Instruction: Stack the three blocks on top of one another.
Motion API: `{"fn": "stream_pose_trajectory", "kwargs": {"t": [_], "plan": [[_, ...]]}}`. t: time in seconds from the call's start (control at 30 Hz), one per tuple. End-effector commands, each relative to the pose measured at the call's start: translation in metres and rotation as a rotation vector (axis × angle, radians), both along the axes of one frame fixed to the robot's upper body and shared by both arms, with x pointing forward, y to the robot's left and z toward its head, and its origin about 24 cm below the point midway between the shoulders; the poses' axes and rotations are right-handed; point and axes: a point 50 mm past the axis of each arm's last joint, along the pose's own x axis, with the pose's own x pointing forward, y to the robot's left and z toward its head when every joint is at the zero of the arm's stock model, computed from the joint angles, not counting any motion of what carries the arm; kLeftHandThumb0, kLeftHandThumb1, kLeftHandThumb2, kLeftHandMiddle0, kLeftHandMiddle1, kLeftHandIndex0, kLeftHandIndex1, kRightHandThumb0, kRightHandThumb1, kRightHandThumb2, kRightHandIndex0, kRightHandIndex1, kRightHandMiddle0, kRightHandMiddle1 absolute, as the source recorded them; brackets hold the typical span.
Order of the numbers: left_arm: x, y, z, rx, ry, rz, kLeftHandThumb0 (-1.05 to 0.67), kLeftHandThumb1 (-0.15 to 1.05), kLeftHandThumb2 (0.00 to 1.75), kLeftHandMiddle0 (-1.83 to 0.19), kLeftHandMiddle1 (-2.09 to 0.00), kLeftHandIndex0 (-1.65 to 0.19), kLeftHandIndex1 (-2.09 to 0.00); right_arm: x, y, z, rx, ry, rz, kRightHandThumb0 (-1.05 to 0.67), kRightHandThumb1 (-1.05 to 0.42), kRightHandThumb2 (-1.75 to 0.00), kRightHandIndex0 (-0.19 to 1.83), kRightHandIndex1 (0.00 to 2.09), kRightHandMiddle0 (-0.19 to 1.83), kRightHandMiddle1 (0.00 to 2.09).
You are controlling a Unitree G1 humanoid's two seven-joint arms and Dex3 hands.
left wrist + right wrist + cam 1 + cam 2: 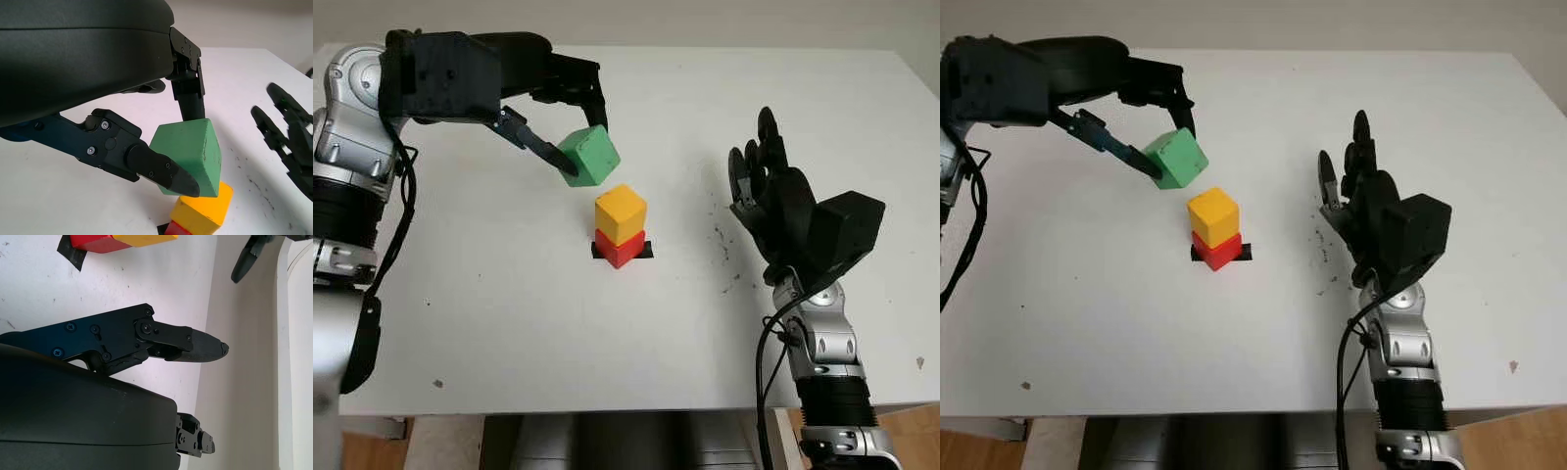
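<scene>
A yellow block (621, 213) sits on a red block (619, 249), which stands on a black patch of tape (644, 251) near the table's middle. My left hand (576, 147) is shut on a green block (590, 156), held tilted in the air just above and to the left of the yellow block. In the left wrist view the green block (190, 152) is pinched between black fingertips (166, 174), its lower corner close over the yellow block (203, 215). My right hand (759, 181) is open, raised above the table to the right of the stack.
The white table (509, 323) has dark specks (720, 240) between the stack and my right hand. Its front edge runs along the bottom, with floor below. The far edge meets a pale wall.
</scene>
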Motion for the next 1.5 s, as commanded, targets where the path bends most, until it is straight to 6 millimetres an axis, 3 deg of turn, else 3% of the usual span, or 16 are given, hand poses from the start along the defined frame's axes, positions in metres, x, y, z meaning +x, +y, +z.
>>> {"fn": "stream_pose_trajectory", "kwargs": {"t": [0.0, 0.2, 0.4, 0.57, 1.47], "plan": [[-0.001, -0.010, 0.016, 0.024, -0.031, -0.023, -0.48, 0.99, 0.05, -0.25, -0.04, -0.38, -1.50, -0.002, -0.002, 0.005, -0.004, -0.019, -0.010, -0.57, -1.05, -0.53, -0.15, 0.06, -0.13, 0.06], [0.000, -0.026, 0.024, 0.050, -0.074, -0.061, -0.47, 0.98, 0.05, -0.27, -0.05, -0.38, -1.51, -0.004, -0.002, 0.006, -0.010, -0.025, -0.017, -0.58, -1.05, -0.52, -0.14, 0.06, -0.13, 0.06], [0.002, -0.028, 0.022, 0.020, -0.084, -0.094, -0.51, 0.99, 0.06, -0.26, -0.05, -0.37, -1.49, -0.005, 0.000, 0.005, -0.002, -0.021, -0.015, -0.57, -1.05, -0.54, -0.15, 0.05, -0.14, 0.05], [-0.001, -0.032, 0.019, 0.057, -0.137, -0.103, -0.56, 1.00, 0.05, -0.27, -0.05, -0.37, -1.59, -0.005, -0.001, 0.003, -0.004, -0.016, -0.013, -0.57, -1.05, -0.54, -0.16, 0.05, -0.14, 0.05], [-0.013, -0.051, 0.016, 0.302, -0.172, -0.183, -0.43, 1.00, 0.06, -0.18, -0.02, -0.36, -1.54, -0.006, 0.000, -0.001, -0.001, -0.013, -0.022, -0.59, -1.05, -0.54, -0.15, 0.05, -0.14, 0.05]]}}
